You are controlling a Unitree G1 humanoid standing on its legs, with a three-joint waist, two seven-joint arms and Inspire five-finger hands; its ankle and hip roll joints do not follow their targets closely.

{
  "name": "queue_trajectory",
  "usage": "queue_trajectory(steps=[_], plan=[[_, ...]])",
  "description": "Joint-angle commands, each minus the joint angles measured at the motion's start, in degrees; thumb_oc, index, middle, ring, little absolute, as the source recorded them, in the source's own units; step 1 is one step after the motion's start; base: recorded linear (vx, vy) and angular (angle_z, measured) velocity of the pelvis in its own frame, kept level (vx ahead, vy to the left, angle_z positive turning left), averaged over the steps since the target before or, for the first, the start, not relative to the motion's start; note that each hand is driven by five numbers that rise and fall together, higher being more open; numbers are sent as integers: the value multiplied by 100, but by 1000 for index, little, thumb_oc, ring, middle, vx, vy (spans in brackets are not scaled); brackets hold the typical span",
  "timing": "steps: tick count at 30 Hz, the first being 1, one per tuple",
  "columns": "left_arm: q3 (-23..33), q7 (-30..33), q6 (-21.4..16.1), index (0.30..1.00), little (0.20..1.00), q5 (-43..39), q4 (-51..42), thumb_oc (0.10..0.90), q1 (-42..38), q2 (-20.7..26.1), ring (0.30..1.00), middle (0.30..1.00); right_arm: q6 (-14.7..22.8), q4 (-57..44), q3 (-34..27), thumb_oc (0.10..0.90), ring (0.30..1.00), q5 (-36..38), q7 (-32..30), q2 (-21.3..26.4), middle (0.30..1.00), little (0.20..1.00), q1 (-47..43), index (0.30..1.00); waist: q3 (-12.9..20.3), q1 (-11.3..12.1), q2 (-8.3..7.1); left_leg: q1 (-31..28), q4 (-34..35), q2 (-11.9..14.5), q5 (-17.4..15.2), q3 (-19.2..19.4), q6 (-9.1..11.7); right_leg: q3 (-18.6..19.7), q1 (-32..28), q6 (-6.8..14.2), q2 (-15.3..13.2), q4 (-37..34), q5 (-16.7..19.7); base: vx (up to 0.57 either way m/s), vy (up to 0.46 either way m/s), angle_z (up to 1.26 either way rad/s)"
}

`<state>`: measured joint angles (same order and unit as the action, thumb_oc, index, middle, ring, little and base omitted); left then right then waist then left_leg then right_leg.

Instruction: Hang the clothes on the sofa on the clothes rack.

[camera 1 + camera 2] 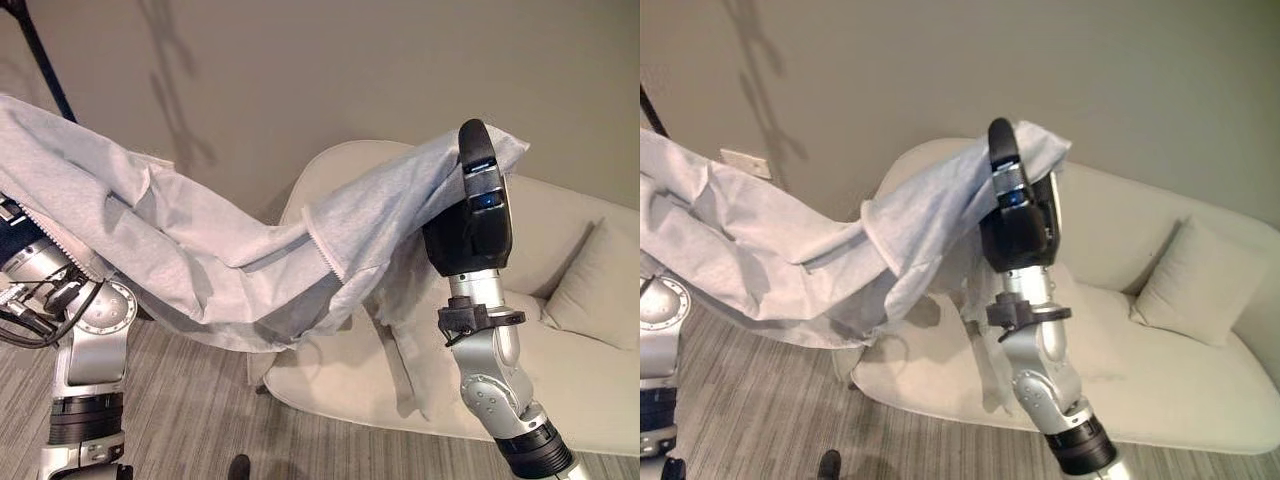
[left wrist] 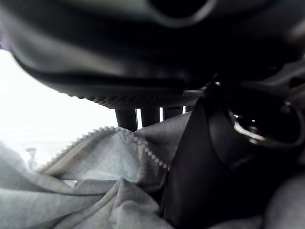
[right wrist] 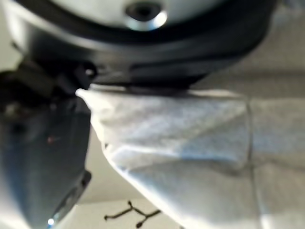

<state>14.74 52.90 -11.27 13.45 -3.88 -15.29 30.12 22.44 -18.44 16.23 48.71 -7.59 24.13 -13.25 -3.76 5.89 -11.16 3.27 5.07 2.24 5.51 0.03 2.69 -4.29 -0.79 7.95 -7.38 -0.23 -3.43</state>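
Holding the grey garment (image 1: 230,250) lifted clear above the sofa (image 1: 1200,370): right hand (image 1: 478,215) clenched on one end, left hand (image 2: 214,157) gripping the other; hanging on rack not yet done

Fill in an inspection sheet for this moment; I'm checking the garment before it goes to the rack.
Surface: cream sofa on a grey striped floor.
Job's things: light grey zip garment, lifted off the seat and stretched between both arms, its middle sagging; a dark pole at the upper left, possibly the clothes rack.
Clutter: cushion on the sofa.
Hands: right hand raised, one end of the garment draped over it, a finger clamping it from the front; left hand close against the zip edge, grip unclear.
Cables: black ones looping off my left wrist.
Surroundings: plain beige wall with a white wall plate.
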Motion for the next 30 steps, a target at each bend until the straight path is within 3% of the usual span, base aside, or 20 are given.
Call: queue_trajectory(steps=[1, 3, 5, 10, 11, 13, 16, 19, 20, 23, 26, 28, 30], plan=[[103, -137, -713, 300, 300, 221, -722, 400, 110, 368, 300, 300, 583, -645, -692, 400, 300, -59, 126, 71, 300, 300, -99, 300, 560, -21, 137, -246, -7, -613, -566, -219, -245, 186, 552, -290, 667, 829, -72, 73, -85, 26], [151, -199, -748, 300, 300, 154, -796, 400, 262, 276, 300, 300, 570, -652, -730, 400, 300, -95, 131, 76, 300, 300, -1, 300, 601, -58, 152, -313, -7, -633, -631, -329, -246, 187, 440, -315, 686, 724, -93, 61, -82, 42], [314, -257, -863, 300, 300, -78, -1017, 400, 612, 104, 300, 300, 499, -661, -809, 400, 300, -181, 99, 132, 300, 300, 86, 300, 759, -87, 274, -338, -8, -628, -607, -419, -248, 120, 254, -287, 684, 221, 196, 68, -74, 59], [291, -246, -876, 300, 300, -143, -1010, 400, 737, 89, 300, 300, 528, -726, -889, 400, 300, -383, -4, 111, 300, 300, 84, 300, 707, -11, 420, -201, -435, -629, -716, -523, -246, -24, -17, -299, 635, -151, 302, 37, -26, 15], [-51, -423, -930, 300, 300, -206, -1006, 400, 497, -90, 300, 300, 533, -680, -1013, 400, 300, -771, -225, 176, 300, 300, 122, 300, 483, -127, 478, 175, -805, -376, -676, 7, -83, -426, -149, -268, 432, -190, 258, -60, 61, 53], [-59, -425, -929, 300, 300, -202, -997, 400, 473, -98, 300, 300, 528, -688, -1019, 400, 300, -795, -250, 183, 300, 300, 114, 300, 468, -136, 487, 203, -854, -375, -695, -11, -77, -447, -150, -270, 434, -186, 255, -53, 54, 122], [-74, -626, -926, 300, 300, -6, -1097, 400, 725, -173, 300, 300, 469, -773, -914, 400, 300, -1184, -331, 132, 300, 300, 47, 300, 583, -213, 536, 62, -590, 105, -556, 420, 56, -557, -229, -239, 298, -286, 278, 31, 142, 56], [-173, -707, -1017, 300, 300, -15, -1169, 400, 778, -174, 300, 300, 439, -701, -949, 400, 300, -1287, -338, 229, 300, 300, 128, 300, 584, -385, 560, -111, -329, 890, -117, 588, 288, -581, -101, -160, -3, -76, 175, 63, 314, -15], [-273, -687, -1119, 300, 300, -122, -1138, 400, 784, -177, 300, 300, 475, -612, -972, 400, 300, -1342, -430, 298, 300, 300, 145, 300, 592, -464, 696, -41, -41, 1436, 369, 549, 516, -473, -27, -80, -160, 115, 29, 129, 487, -11], [-445, -612, -1270, 300, 300, -220, -1109, 400, 706, -167, 300, 300, 507, -448, -1010, 400, 300, -1474, -603, 326, 300, 300, 189, 300, 448, -502, 783, 203, -7, 1928, 788, 414, 720, -318, -24, 43, -419, 280, -86, 124, 463, -13], [-710, -592, -1397, 300, 300, -266, -1085, 400, 629, -189, 300, 300, 566, -388, -1054, 400, 300, -1581, -735, 307, 300, 300, 228, 300, 408, -466, 927, 336, -7, 2124, 941, 99, 919, -173, -128, 198, -663, 257, -103, 163, 512, -20], [-796, -627, -1394, 300, 300, -226, -1147, 400, 622, -229, 300, 300, 579, -374, -1097, 400, 300, -1608, -727, 313, 300, 300, 265, 300, 437, -464, 983, 293, -7, 2108, 800, -28, 947, -100, -191, 268, -759, 192, -65, 165, 380, 10], [-1083, -893, -1450, 300, 300, -337, -1261, 400, 573, -322, 300, 300, 531, -399, -1230, 400, 300, -1729, -719, 309, 300, 300, 495, 300, 502, -522, 1043, 269, -90, 1992, 376, 47, 980, -150, -388, 439, -1057, 24, 154, 198, 531, 10]])
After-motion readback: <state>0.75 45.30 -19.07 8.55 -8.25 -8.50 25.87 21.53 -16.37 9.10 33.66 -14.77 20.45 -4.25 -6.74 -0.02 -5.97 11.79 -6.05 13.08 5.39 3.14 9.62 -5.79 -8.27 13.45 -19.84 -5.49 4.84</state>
